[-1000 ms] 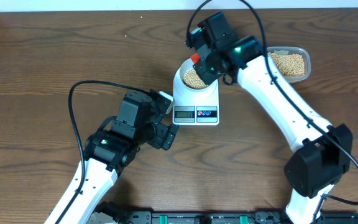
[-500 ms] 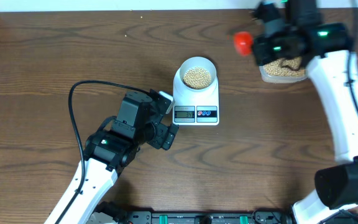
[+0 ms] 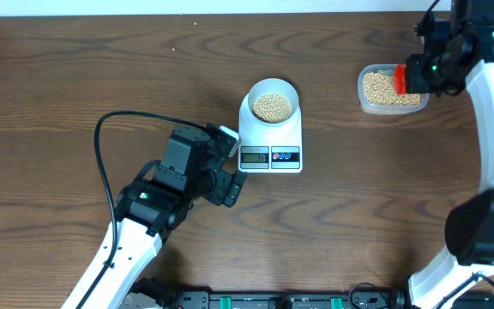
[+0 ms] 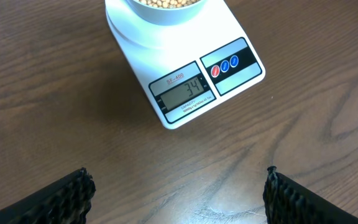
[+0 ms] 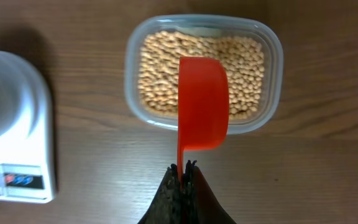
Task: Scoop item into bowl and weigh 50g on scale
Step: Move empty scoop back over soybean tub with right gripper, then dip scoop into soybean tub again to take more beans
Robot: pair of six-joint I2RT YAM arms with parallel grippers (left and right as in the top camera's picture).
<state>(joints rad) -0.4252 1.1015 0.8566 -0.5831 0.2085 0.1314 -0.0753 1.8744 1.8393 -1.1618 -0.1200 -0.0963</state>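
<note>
The white scale (image 3: 270,142) stands mid-table with the pale bowl (image 3: 272,91) on it, holding tan beans (image 3: 273,106). In the left wrist view the scale (image 4: 185,68) has a display reading 34, and the bowl (image 4: 166,12) is cut off at the top edge. My left gripper (image 4: 179,194) hovers open over bare wood just in front of the scale, seen from overhead as the left gripper (image 3: 232,163). My right gripper (image 5: 184,168) is shut on the thin handle of a red scoop (image 5: 202,102). The scoop hangs over the beans (image 5: 160,68) in a clear tub (image 5: 269,81).
The clear tub (image 3: 363,90) of beans sits at the far right of the table, with the red scoop (image 3: 401,79) and right gripper (image 3: 418,75) above it. A black cable (image 3: 101,163) loops left of the left arm. The scale (image 5: 17,124) lies left of the tub.
The right arm has swung from above the bowl over to the right, carrying the red scoop, and now holds it over the tub. The left arm has not moved.
</note>
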